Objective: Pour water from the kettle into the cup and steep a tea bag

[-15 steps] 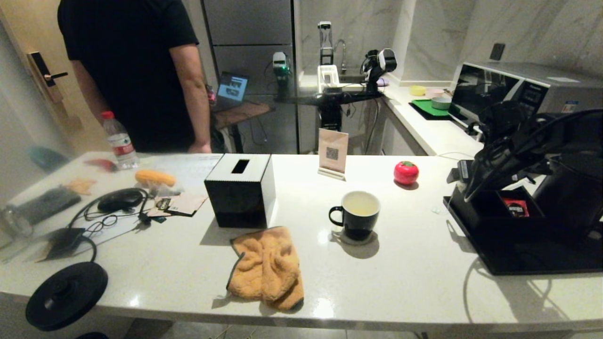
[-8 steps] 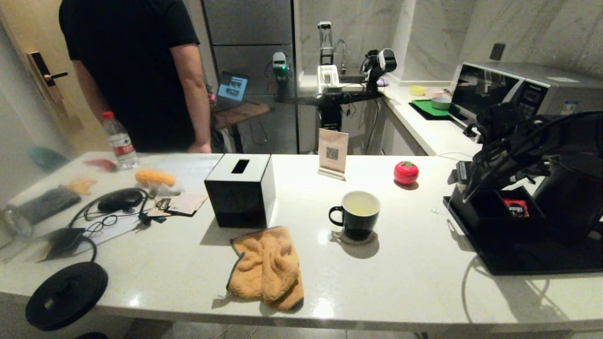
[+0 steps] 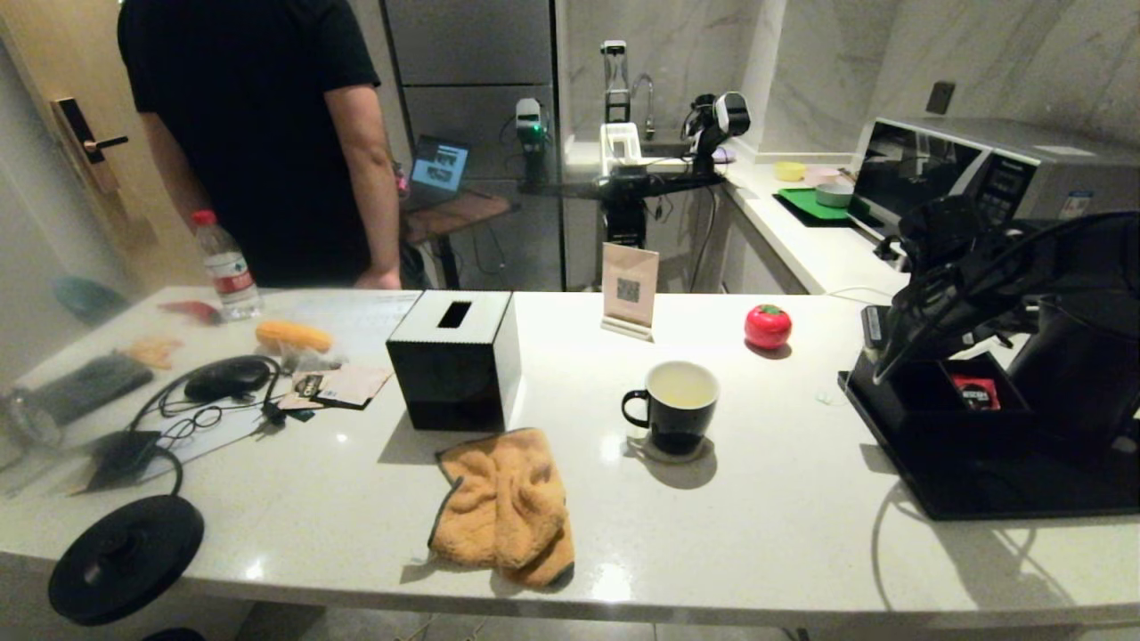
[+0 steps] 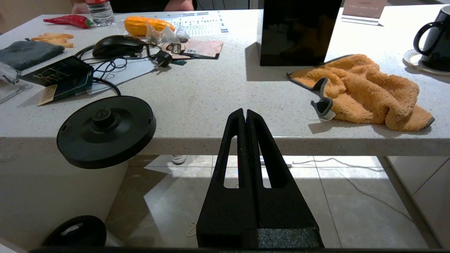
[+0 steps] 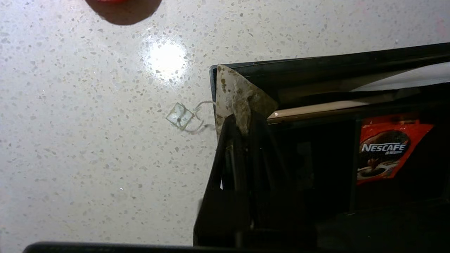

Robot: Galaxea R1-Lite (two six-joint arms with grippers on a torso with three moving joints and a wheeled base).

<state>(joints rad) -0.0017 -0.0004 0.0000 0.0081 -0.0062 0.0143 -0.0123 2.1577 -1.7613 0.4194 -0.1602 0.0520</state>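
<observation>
Kettle (image 3: 1082, 356) cut off by right edge.

We see the cup (image 3: 673, 405) standing on a coaster (image 3: 668, 450) near the middle of the counter (image 3: 766, 552). To its left sits the tissue box (image 3: 454, 359), and in front of that box lies the cloth (image 3: 505, 506). Behind the cup stands a card sign (image 3: 629, 289), with a tomato-shaped object (image 3: 767, 326) to the sign's right. At the counter's right end rests the tray (image 3: 944, 485); a sachet (image 3: 977, 392) lies in its compartment and the kettle (image 3: 1082, 356) stands on it farther right. Our right gripper (image 5: 240, 124) hangs over the tray's far-left corner, holding the tea bag (image 5: 239, 96). The kettle base (image 3: 125, 556) overhangs the front left edge.
</observation>
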